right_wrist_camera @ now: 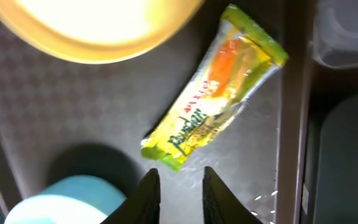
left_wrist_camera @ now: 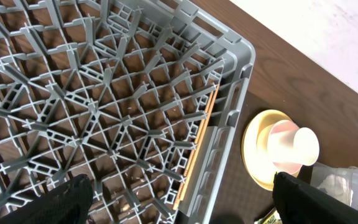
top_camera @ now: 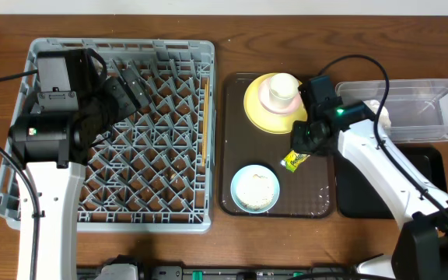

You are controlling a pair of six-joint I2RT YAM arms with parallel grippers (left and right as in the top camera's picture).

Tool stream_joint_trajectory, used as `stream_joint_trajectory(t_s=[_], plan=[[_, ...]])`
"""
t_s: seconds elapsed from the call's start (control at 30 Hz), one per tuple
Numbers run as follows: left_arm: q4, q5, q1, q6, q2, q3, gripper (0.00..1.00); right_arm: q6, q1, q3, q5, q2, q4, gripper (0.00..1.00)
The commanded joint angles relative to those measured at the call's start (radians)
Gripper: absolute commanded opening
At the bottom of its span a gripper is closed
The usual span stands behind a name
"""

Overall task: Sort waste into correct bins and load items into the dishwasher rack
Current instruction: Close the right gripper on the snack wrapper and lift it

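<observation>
Just ahead of the right fingers [right_wrist_camera: 146, 202], narrowly parted and seemingly empty, the snack wrapper [right_wrist_camera: 213, 93] lies flat on the brown tray [right_wrist_camera: 55, 112], its long axis slanting away toward the clear tub [right_wrist_camera: 347, 31]. Waste sorting looks to be the step in hand; next comes a pinch squared across the wrapper. Farther off, the left fingers [left_wrist_camera: 67, 202] gape over the rack [left_wrist_camera: 104, 93].

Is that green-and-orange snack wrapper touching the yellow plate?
Apart. The right wrist view shows a strip of bare brown tray between the snack wrapper and the yellow plate.
</observation>
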Motion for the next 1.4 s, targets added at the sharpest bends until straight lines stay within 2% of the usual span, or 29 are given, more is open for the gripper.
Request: stream_joint_trajectory(t_s=[0.0,0.23,0.33,0.37,1.1,1.2,1.37], plan=[[-0.002,0.006,0.004,0.010,0.002,0.006,0.93,0.114,0.005,-0.066,0.066,0.022,0.048,0.24],[-0.002,0.006,0.004,0.010,0.002,0.006,0.93,0.236,0.005,-0.211,0.073,0.022,0.231,0.29],[-0.002,0.006,0.004,0.010,0.002,0.006,0.94,0.237,0.005,-0.252,0.084,0.024,0.298,0.33],[-0.002,0.006,0.004,0.010,0.002,0.006,0.94,0.241,0.005,-0.262,0.093,0.024,0.311,0.39],[-0.002,0.006,0.004,0.010,0.002,0.006,0.93,0.292,0.012,-0.295,0.170,0.030,0.406,0.47],[-0.002,0.006,0.004,0.010,0.002,0.006,0.94,0.302,0.012,-0.295,0.170,0.034,0.414,0.61],[-0.002,0.006,0.004,0.010,0.002,0.006,0.93,0.307,0.012,-0.295,0.169,0.052,0.435,0.61]])
